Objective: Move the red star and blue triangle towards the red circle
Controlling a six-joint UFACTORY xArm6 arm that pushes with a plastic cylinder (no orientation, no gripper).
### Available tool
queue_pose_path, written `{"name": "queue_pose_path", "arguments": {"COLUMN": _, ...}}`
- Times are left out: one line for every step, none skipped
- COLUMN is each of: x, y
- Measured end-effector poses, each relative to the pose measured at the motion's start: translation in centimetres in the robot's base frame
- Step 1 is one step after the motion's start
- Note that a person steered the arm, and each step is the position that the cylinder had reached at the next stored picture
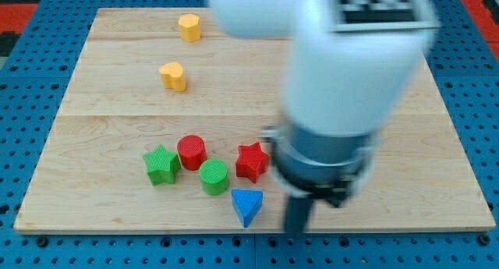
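On the wooden desk (109, 121), reading from the view's left, you find the green star (161, 164), then the red circle (192, 152) just beside it and the green cylinder (214, 177) touching the circle's lower right. The red star (252, 161) lies near the cylinder's right, with the blue triangle (247, 205) below it near the desk's bottom edge; two yellow blocks (173, 76) lie well apart toward the view's top. Your tool is a plain rod with nothing to open or close, and my tip (295, 231), blurred, stands just right of the blue triangle.

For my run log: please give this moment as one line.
tip right of blue triangle, apart | red star right of green circle | red circle touches green circle
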State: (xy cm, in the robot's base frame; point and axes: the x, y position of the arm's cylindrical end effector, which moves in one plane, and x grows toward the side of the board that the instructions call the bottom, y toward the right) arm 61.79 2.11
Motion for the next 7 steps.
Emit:
{"name": "queue_pose_path", "arguments": {"x": -0.4, "y": -9.6}}
{"name": "queue_pose_path", "arguments": {"x": -2.7, "y": -9.7}}
{"name": "queue_pose_path", "arguments": {"x": -2.9, "y": -8.5}}
{"name": "queue_pose_path", "arguments": {"x": -0.9, "y": -7.7}}
{"name": "queue_pose_path", "arguments": {"x": -1.7, "y": -5.7}}
{"name": "queue_pose_path", "arguments": {"x": -5.3, "y": -0.2}}
{"name": "queue_pose_path", "arguments": {"x": -9.0, "y": 3.4}}
